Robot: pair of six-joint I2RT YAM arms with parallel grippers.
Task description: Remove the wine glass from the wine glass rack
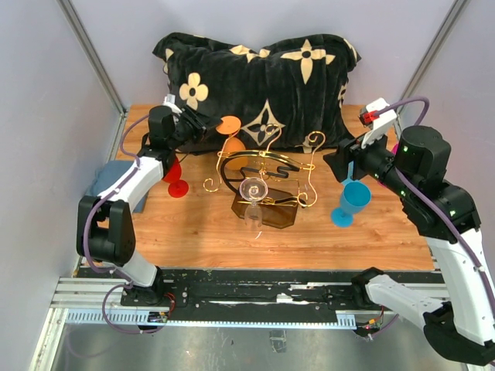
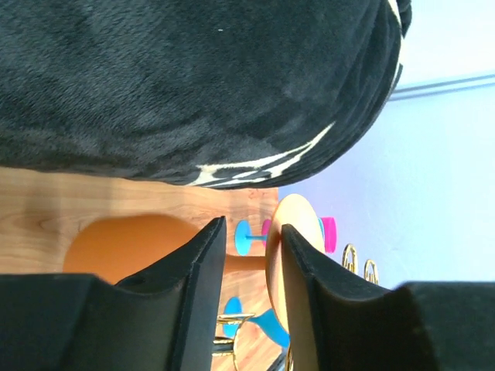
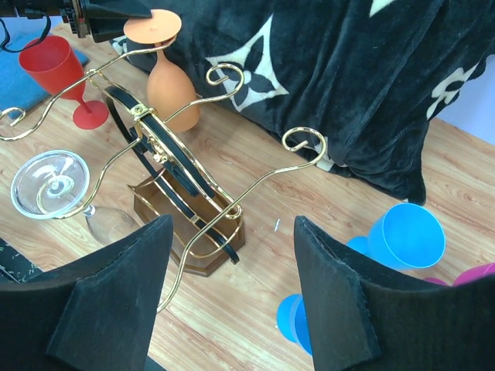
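The gold wire wine glass rack (image 1: 267, 193) stands mid-table on its brown base (image 3: 186, 239). An orange wine glass (image 1: 232, 143) hangs upside down at its back left, foot (image 3: 152, 27) on top. A clear wine glass (image 1: 254, 190) hangs at the front, also in the right wrist view (image 3: 50, 184). My left gripper (image 1: 210, 122) is open at the orange glass's foot. In the left wrist view (image 2: 253, 226) the orange stem shows between the fingers, and the foot (image 2: 298, 232) lies against the right finger. My right gripper (image 1: 340, 166) is open and empty, right of the rack (image 3: 232, 232).
A black patterned pillow (image 1: 263, 77) fills the back of the table. A red glass (image 1: 176, 174) stands left of the rack. A blue glass (image 1: 352, 202) stands to the right, with a pink one (image 3: 476, 274) behind it. A blue cloth (image 1: 108, 179) lies at the left edge.
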